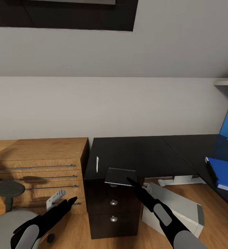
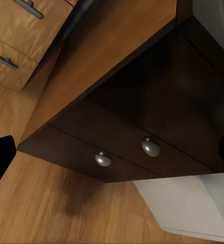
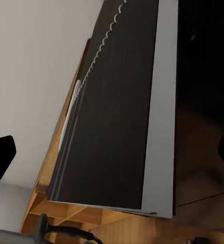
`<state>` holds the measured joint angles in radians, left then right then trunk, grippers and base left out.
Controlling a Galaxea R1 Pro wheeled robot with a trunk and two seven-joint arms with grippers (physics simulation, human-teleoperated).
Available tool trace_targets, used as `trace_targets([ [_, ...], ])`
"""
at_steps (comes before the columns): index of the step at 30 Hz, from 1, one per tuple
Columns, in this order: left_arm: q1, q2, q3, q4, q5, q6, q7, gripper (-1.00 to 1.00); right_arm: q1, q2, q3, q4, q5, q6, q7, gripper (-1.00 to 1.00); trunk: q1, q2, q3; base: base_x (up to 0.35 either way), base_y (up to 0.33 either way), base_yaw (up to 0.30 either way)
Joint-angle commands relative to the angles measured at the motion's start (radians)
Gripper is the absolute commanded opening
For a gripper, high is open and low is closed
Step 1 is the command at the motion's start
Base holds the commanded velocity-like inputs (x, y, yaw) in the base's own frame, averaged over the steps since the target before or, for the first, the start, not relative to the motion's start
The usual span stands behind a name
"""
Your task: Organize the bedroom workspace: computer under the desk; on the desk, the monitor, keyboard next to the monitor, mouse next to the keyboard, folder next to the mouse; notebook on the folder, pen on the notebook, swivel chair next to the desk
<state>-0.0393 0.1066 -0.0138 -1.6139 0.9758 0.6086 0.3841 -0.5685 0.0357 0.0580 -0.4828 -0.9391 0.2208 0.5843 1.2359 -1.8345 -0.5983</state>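
At the desk's (image 1: 141, 152) near-left corner lies the notebook (image 1: 120, 176), just beyond your right gripper (image 1: 132, 182), whose fingers are spread apart. At 10 o'clock from it lies the pen (image 1: 97, 164). Your right arm slants upward to 11 o'clock. Your left gripper (image 1: 68, 203), also released, points at 1 o'clock.

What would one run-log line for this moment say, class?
right gripper: open, at notebook on desk corner | left gripper: open, low beside drawers | pen: on desk | folder: on desk

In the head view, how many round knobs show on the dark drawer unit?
3: the top knob is partly hidden under the notebook, the middle knob sits below it, and the bottom knob is lowest.
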Motion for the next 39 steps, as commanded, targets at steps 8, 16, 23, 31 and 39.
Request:
trace_targets([
  [8,-0.001,0.001,-0.002,-0.001,0.010,0.000,0.010,1.00,-0.001,0.000,0.002,0.000,-0.010,0.006,0.000,-1.00,0.000,-0.001,-0.001,0.000,0.000,0.000],
  [16,-0.001,0.001,-0.002,-0.001,0.009,0.000,0.010,1.00,-0.001,0.000,0.001,0.000,-0.011,0.006,0.001,-1.00,0.000,-0.001,-0.001,0.000,0.000,0.000],
  [23,-0.001,0.001,-0.001,-0.001,0.008,-0.003,0.010,1.00,-0.001,0.000,0.000,0.000,-0.011,0.006,0.003,-1.00,0.000,-0.001,-0.001,0.000,0.000,0.000],
  [31,-0.001,0.001,0.000,-0.001,0.007,-0.003,0.011,1.00,-0.001,0.000,0.000,-0.012,-0.012,0.005,0.013,-1.00,-0.019,0.034,0.015,0.000,0.000,0.000],
  [39,-0.001,-0.001,-0.002,-0.001,0.004,-0.005,0.012,1.00,-0.001,0.000,0.000,-0.025,-0.011,0.001,0.017,-1.00,-0.050,0.090,0.040,0.000,0.000,0.000],
])
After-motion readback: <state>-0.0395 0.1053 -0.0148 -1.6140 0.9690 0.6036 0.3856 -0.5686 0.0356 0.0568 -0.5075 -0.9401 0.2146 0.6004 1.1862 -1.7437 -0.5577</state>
